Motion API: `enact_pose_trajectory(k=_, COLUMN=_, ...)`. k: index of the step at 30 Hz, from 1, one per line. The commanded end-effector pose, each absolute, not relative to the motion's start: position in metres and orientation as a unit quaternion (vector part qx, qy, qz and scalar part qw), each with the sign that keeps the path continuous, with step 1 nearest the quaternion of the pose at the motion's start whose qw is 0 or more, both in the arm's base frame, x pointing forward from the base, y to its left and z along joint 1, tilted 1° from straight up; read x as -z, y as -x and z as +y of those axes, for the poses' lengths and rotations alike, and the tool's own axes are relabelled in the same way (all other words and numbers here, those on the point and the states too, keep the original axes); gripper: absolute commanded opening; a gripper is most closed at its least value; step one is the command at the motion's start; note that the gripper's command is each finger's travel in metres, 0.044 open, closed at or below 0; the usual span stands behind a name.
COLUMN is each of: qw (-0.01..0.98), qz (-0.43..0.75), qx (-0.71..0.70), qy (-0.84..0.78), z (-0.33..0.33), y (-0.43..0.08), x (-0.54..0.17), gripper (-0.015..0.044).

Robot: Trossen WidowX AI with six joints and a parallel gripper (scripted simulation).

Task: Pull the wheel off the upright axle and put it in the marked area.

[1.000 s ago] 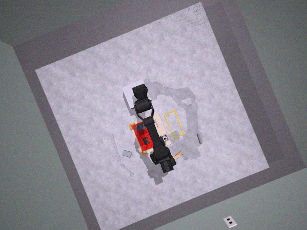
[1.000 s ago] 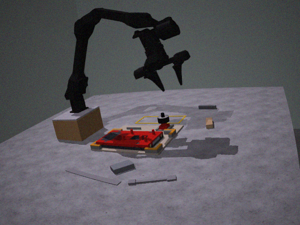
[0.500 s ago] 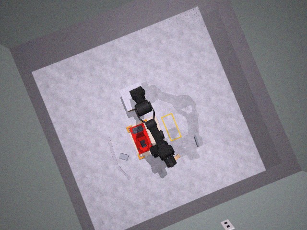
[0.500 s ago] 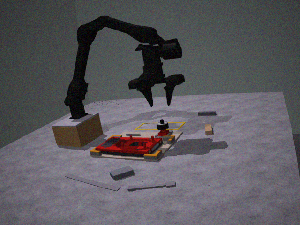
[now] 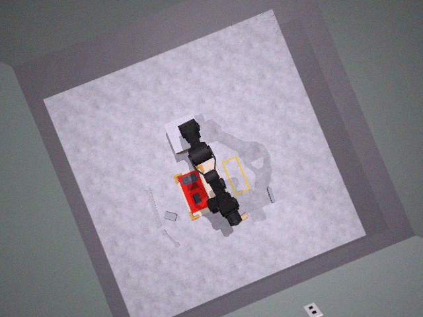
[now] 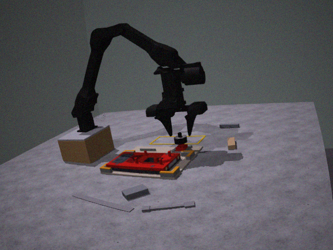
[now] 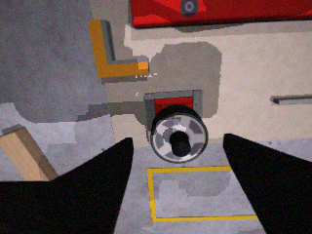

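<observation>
The wheel (image 6: 180, 139) (image 7: 196, 138), black with a silver spoked face, sits on the upright axle (image 6: 179, 134) (image 7: 180, 144), whose black top sticks up through its middle. A red block (image 6: 181, 147) (image 7: 172, 102) in a grey holder is under it. My gripper (image 6: 180, 135) (image 7: 177, 141) is open and points down. Its fingertips stand apart just above the wheel, one to each side, with nothing held. The marked area, a yellow outline (image 5: 242, 172) (image 6: 154, 140) (image 7: 151, 195), lies on the table beside the board. The arm hides the wheel in the top view.
The red car body (image 5: 201, 205) (image 6: 142, 164) (image 7: 234, 11) lies on the pale board (image 7: 253, 63) between orange corner brackets (image 6: 168, 172) (image 7: 100, 54). A wooden block (image 6: 231, 143) (image 7: 26, 153) and a grey bar (image 5: 270, 195) (image 6: 229, 125) lie beyond the board. A grey block (image 5: 170, 216) (image 6: 135, 191) lies on the car's other side.
</observation>
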State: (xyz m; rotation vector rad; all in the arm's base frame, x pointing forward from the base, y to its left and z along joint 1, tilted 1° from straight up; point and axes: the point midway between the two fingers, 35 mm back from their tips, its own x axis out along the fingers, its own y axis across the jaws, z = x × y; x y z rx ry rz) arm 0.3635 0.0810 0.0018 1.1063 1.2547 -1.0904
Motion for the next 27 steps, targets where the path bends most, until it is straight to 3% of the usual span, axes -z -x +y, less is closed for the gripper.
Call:
enact_pose_trajectory(k=1, qw=0.542, qz=0.526, qx=0.46, qy=-0.466, z=0.0812, y=-0.3617, x=0.0147, gripper=0.03)
enact_pose_trajectory(k=4, qw=0.542, qz=0.526, qx=0.46, qy=-0.466, z=0.0812, y=-0.3617, x=0.0147, gripper=0.03)
enact_pose_trajectory(k=8, qw=0.54, qz=0.53, qx=0.462, qy=-0.463, z=0.0811, y=-0.3605, x=0.0111, gripper=0.0195)
enact_pose_trajectory(k=16, qw=0.54, qz=0.53, qx=0.462, qy=-0.463, z=0.0811, y=-0.3605, x=0.0111, gripper=0.0142)
enact_pose_trajectory(k=21, qw=0.54, qz=0.53, qx=0.461, qy=-0.463, z=0.0811, y=-0.3605, x=0.0103, gripper=0.001)
enact_pose_trajectory(k=27, qw=0.54, qz=0.53, qx=0.461, qy=-0.463, z=0.0812, y=-0.3606, x=0.0083, gripper=0.0)
